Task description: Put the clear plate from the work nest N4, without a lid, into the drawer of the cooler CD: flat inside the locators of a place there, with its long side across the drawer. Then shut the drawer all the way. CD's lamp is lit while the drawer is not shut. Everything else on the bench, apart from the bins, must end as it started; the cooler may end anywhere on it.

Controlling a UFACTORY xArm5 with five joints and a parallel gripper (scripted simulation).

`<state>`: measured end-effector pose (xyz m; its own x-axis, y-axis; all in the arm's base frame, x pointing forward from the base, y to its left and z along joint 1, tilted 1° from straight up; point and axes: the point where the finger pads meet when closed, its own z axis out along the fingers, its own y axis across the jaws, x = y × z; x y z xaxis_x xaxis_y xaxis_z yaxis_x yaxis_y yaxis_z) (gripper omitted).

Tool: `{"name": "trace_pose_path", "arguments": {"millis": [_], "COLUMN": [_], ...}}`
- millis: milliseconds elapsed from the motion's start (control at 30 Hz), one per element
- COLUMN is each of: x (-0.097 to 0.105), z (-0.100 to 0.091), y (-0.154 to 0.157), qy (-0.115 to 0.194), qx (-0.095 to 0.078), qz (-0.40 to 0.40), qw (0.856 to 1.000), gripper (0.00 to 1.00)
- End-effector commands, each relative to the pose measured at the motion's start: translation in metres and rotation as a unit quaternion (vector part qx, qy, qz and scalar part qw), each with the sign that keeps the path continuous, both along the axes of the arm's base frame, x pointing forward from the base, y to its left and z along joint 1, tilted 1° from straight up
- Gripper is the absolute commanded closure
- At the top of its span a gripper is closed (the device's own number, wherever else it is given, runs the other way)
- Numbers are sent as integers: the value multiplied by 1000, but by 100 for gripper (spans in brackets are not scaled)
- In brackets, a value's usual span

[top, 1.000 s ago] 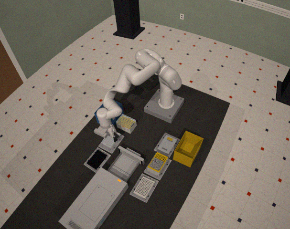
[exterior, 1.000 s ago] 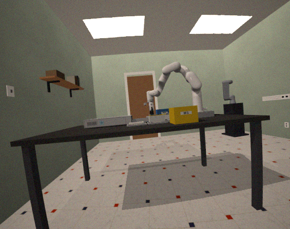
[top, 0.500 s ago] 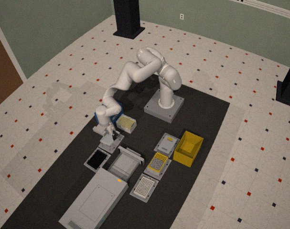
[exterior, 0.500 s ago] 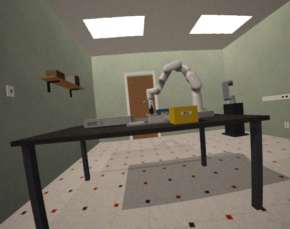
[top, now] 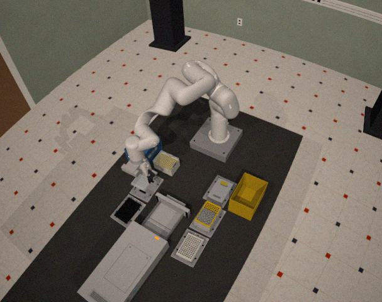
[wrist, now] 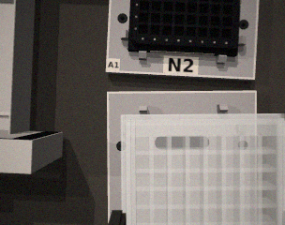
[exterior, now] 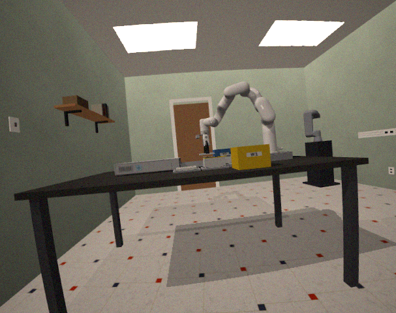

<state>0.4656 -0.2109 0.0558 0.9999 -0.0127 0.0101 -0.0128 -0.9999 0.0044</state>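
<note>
The jaws are clamped wide on the clear plate (wrist: 203,169), which is held lifted above its grey nest (wrist: 180,102), on the desk (top: 269,152). Beyond it, a black plate (wrist: 185,23) is seen seated in nest N2 (wrist: 181,65). To the side, the cooler's open drawer (top: 165,216) is seen, its lamp (top: 157,238) lit orange.

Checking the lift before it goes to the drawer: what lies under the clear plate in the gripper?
Under the clear plate, through it, shows the grey nest base with a dark slot and two locator tabs. The nest's label is hidden.
</note>
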Motion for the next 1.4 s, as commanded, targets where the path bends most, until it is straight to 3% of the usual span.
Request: {"name": "trace_pose_path", "arguments": {"millis": [0,1133,1367], "x": [1,1,1], "z": [9,59,59], "y": [-1,0,0], "qy": [-1,-1,-1], "qx": [-5,-5,-5], "qz": [0,0,0], "qw": [1000,1000,1000], "gripper": [100,100,100]}}
